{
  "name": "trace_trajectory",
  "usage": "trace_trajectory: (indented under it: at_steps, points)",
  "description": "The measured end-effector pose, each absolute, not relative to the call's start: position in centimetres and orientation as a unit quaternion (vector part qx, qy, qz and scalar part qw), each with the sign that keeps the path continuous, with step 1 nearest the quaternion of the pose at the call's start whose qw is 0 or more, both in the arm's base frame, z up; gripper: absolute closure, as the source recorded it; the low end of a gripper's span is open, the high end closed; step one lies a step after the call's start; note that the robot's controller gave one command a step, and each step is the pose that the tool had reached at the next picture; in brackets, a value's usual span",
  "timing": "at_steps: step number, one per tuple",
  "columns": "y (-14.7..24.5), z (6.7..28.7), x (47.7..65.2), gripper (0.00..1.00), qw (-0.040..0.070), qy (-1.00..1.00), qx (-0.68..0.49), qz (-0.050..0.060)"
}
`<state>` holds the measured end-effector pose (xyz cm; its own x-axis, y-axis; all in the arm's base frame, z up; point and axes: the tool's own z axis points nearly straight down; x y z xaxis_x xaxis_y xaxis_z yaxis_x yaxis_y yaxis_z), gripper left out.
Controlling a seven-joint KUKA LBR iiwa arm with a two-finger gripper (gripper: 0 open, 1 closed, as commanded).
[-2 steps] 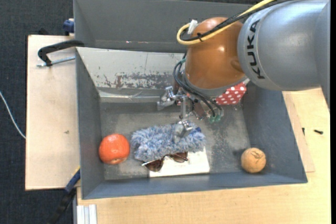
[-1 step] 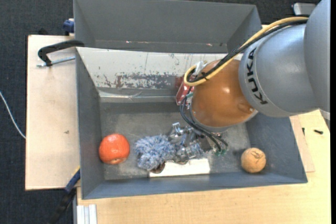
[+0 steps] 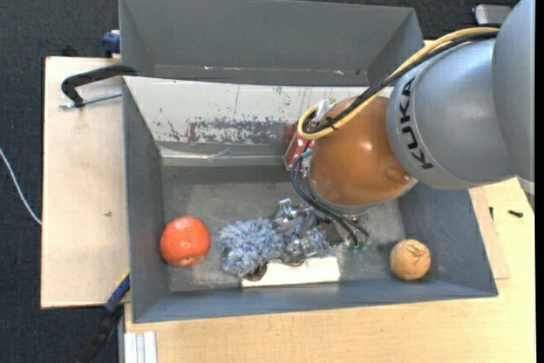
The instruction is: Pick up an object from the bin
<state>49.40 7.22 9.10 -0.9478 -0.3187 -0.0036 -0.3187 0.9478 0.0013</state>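
My gripper (image 3: 297,235) is low over the bin's front middle, below the arm's orange cover. It sits at the right end of a blue-grey fuzzy cloth (image 3: 245,243) and just above a flat white block (image 3: 310,272) that lies along the front wall. Whether anything is in its grasp is hidden by the metal parts and the cloth.
An orange ball (image 3: 184,241) lies at the front left, and a tan ball (image 3: 410,259) at the front right. A red patterned thing (image 3: 297,146) peeks out behind the orange cover, near the back wall. The arm reaches in from the right.
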Motion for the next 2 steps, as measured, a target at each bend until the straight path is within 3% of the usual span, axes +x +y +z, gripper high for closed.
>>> trace_trajectory:
  at_steps: [1,2]
  points:
    - [7.2,9.1,49.4,1.0,0.002,0.987,-0.162,0.001]
    - [9.4,17.5,56.9,1.0,0.002,0.986,-0.169,0.001]
